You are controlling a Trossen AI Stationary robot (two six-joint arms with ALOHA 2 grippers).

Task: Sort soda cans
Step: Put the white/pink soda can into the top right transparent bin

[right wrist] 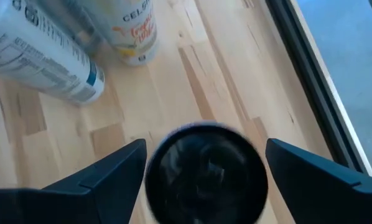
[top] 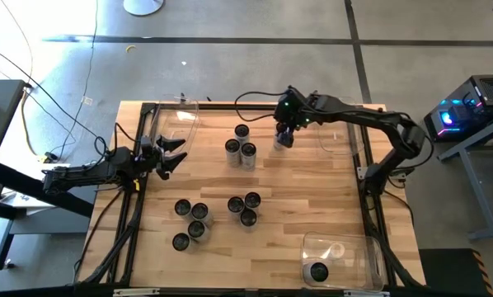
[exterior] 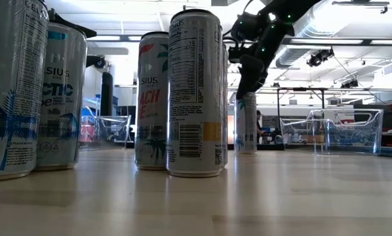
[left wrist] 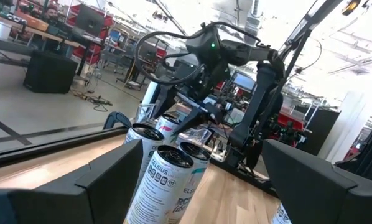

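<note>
Nearest the bottom edge of the overhead frame, a clear bin (top: 345, 260) at lower right holds a single can (top: 318, 271) standing upright. Above it on the wooden tabletop (top: 312, 198) stand two clusters: four cans (top: 190, 221) at lower left of centre, and three cans (top: 245, 208) just right of them, tops dark, sides silver-white. In the low view these near cans fill the left and centre of the frame, all upright.

Farther up, at centre, a tight group of three cans (top: 241, 148) stands upright, touching or nearly so.

At mid left, the left gripper (top: 174, 154) hangs beside the tabletop's left edge, jaws spread wide and holding nothing; its wrist view looks across at the three-can group.

At upper centre right, the right gripper (top: 284, 136) is poised directly over a lone can (right wrist: 204, 171), which stands upright apart from the group of three. In the right wrist view the can's dark round top sits between the two fingers (right wrist: 105, 171), the jaws wide apart on either side of it; contact with its sides cannot be confirmed.

Two further clear bins, one (top: 180, 120) at upper left and one (top: 341, 136) at upper right, sit at the far edge.
</note>
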